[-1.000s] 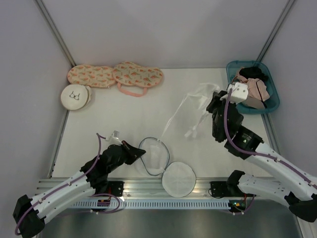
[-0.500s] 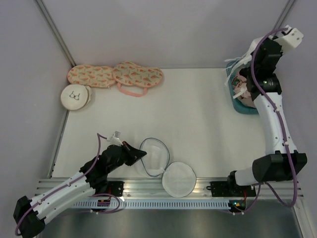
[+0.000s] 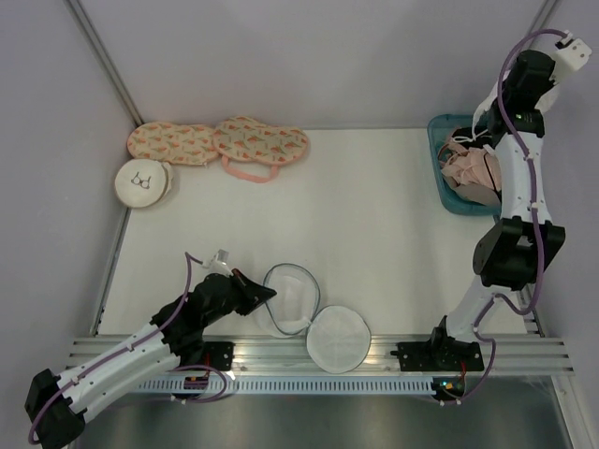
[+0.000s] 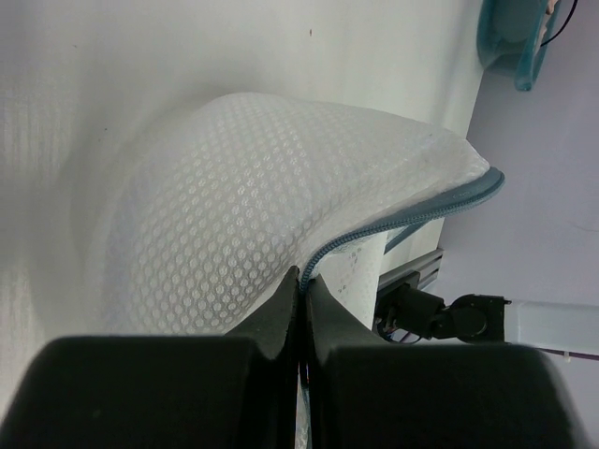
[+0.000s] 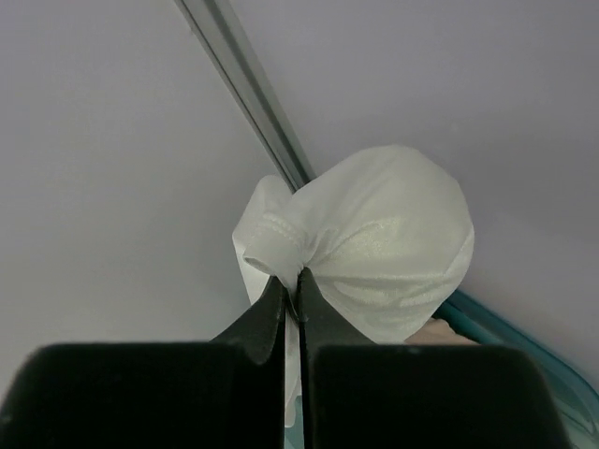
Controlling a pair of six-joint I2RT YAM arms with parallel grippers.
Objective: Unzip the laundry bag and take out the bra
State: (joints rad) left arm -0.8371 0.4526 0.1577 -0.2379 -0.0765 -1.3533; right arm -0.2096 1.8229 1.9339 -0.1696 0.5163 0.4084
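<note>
Laundry bag [image 4: 262, 187] pinched up close, bra [image 5: 374, 238] held up far away.
At the front of the table [image 3: 374, 215], the left gripper [image 4: 301, 290] squeezes tight on the open bag's zip edge. Far back, the right gripper [image 5: 292, 285] pinches the white bra high over the blue bin [image 3: 436, 150].

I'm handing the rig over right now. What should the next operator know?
Left gripper: shut on the laundry bag's zipper edge, near the table's front.
Right gripper: shut on the bra, raised above the teal bin.
Done: bag unzipped and open, bra out.
To do: probably set the bra down and release both grips.
</note>
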